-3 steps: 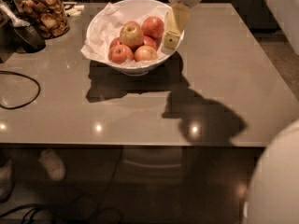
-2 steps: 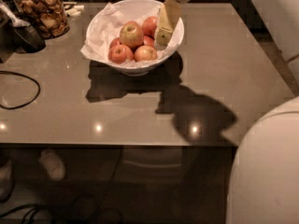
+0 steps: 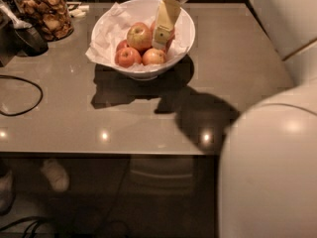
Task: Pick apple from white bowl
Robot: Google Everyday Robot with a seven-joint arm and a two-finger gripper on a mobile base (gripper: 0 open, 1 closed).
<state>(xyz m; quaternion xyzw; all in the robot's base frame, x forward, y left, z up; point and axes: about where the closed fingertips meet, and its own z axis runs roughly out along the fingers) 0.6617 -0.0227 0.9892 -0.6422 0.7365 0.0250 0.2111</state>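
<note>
The white bowl (image 3: 147, 72), lined with crumpled white paper, stands at the back middle of the grey table. It holds several apples. The yellow-green apple with a red-orange blush (image 3: 139, 36) lies on top, left of centre. Redder apples lie in front of it (image 3: 127, 57) and to the right (image 3: 154, 57). My gripper (image 3: 161, 36) reaches down from above into the right half of the bowl. Its yellow fingers (image 3: 167, 18) stand just right of the yellow-green apple and hide part of an apple behind them.
A glass jar of brown snacks (image 3: 47, 11) stands at the back left, with a black object (image 3: 29, 39) in front of it. A black cable (image 3: 20, 95) loops at the left edge. My white body (image 3: 270, 172) fills the lower right. The table's front edge (image 3: 124, 154) runs across the middle.
My gripper has moved left, closer to the yellow-green apple. My white body now fills more of the lower right.
</note>
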